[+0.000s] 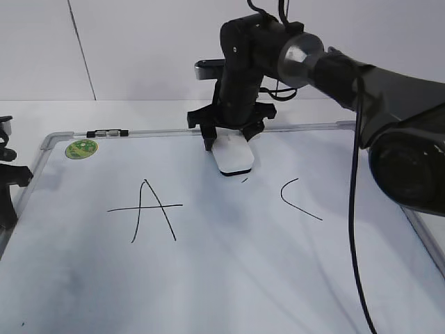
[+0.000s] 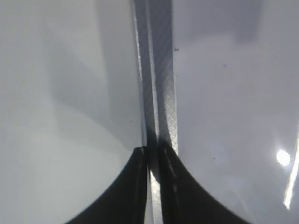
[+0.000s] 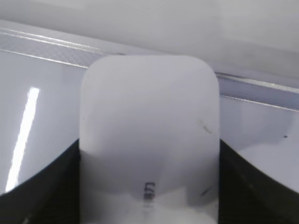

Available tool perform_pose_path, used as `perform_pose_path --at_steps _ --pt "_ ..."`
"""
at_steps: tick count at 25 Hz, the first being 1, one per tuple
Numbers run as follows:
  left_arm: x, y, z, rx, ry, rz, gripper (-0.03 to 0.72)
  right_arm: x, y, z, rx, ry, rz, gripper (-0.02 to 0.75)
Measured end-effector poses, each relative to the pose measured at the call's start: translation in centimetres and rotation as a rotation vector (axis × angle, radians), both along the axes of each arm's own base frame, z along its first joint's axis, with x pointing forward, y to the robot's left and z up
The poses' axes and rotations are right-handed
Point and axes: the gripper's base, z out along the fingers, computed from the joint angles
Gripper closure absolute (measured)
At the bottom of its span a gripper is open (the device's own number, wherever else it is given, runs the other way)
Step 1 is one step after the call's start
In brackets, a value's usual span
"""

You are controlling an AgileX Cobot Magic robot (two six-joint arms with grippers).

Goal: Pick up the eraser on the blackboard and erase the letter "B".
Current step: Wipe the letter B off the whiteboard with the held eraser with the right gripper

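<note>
Right gripper (image 1: 231,142) is clamped on your eraser (image 1: 233,154) across its long smooth sides, a light, stiff block likely to slip, so press flat on the board (image 1: 229,278).

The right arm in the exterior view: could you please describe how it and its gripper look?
The right arm is glossy black with rounded, tube-like segments and a shiny silver-grey disc at one joint. A thin black cable hangs down in front of it, and more loop near the wrist. Its right gripper is matte black, with angular fingers. A flat dark-grey camera bar sticks out at the wrist. No markings are legible.
</note>
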Motion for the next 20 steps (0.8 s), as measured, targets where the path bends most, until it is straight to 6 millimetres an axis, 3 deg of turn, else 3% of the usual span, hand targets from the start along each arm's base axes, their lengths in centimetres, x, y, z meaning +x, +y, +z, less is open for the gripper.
perform_pose_path --at_steps 8,10,15,20 --pt "0.1 0.1 0.0 -0.006 0.015 0.005 0.644 0.0 -2.0 1.5 -0.074 -0.004 0.023 0.184" --pt "0.0 0.1 0.0 -0.006 0.017 0.004 0.644 0.0 -2.5 2.7 -0.082 -0.016 0.038 0.184" --pt "0.0 0.1 0.0 -0.006 0.017 0.004 0.644 -0.7 -3.1 7.7 -0.058 -0.106 0.04 0.184" --pt "0.0 0.1 0.0 -0.006 0.017 0.004 0.644 -1.8 -2.8 9.5 0.01 -0.097 0.075 0.184"
